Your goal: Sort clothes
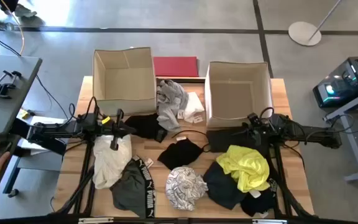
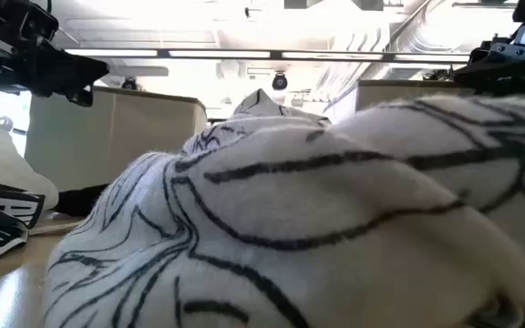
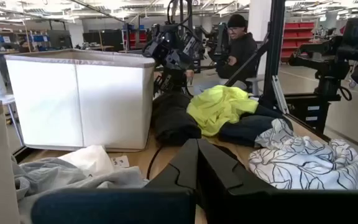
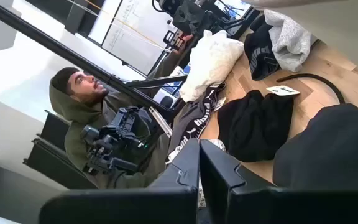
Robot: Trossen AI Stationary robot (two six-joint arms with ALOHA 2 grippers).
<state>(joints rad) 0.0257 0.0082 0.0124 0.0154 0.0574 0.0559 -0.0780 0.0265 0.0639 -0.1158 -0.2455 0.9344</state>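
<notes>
state: no garment picked yet; both boxes look empty, sort not started.
left gripper: over left part of tabletop, just in front of left box; jaws fully closed, holding nothing.
right gripper: in front of right box, jaws closed, empty.
clothes: spread across middle and front of tabletop. Cream garment and grey PUMA garment front-left, print garment front-centre, neon yellow garment on dark pile front-right, black garment centre, grey garment between boxes.
next, my read: open left jaws first, drop on cream garment, nearest and on top.
tip: pinch a raised fold, lift clear before swinging, else the PUMA garment drags along.
</notes>
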